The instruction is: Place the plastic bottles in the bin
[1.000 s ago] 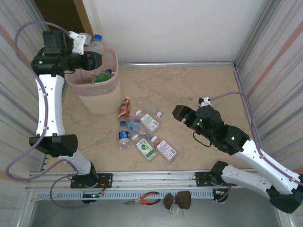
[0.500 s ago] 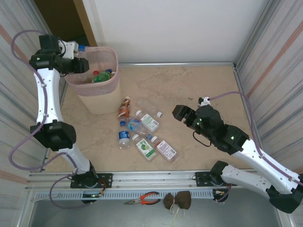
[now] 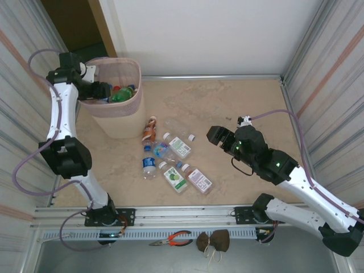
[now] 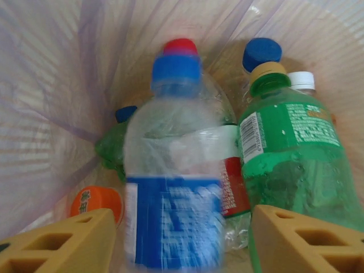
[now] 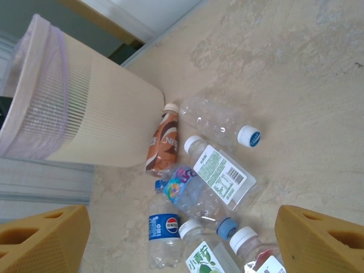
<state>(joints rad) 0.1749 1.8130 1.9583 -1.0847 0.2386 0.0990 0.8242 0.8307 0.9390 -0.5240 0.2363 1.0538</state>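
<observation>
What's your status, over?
Left gripper open in bin, blue-label bottle loose between fingers. Right gripper open, empty, by seven bottles on table. Nothing blocking.

Pairs white tubular links with chunky black joint housings on the left arm and the right arm alike. Trails a pale lilac cable in loose loops beside each. Glows with tiny green lights on the black housings (mere specks). Ends in mustard-yellow left fingers with rectangular recesses moulded in, matched by the right fingers.
</observation>
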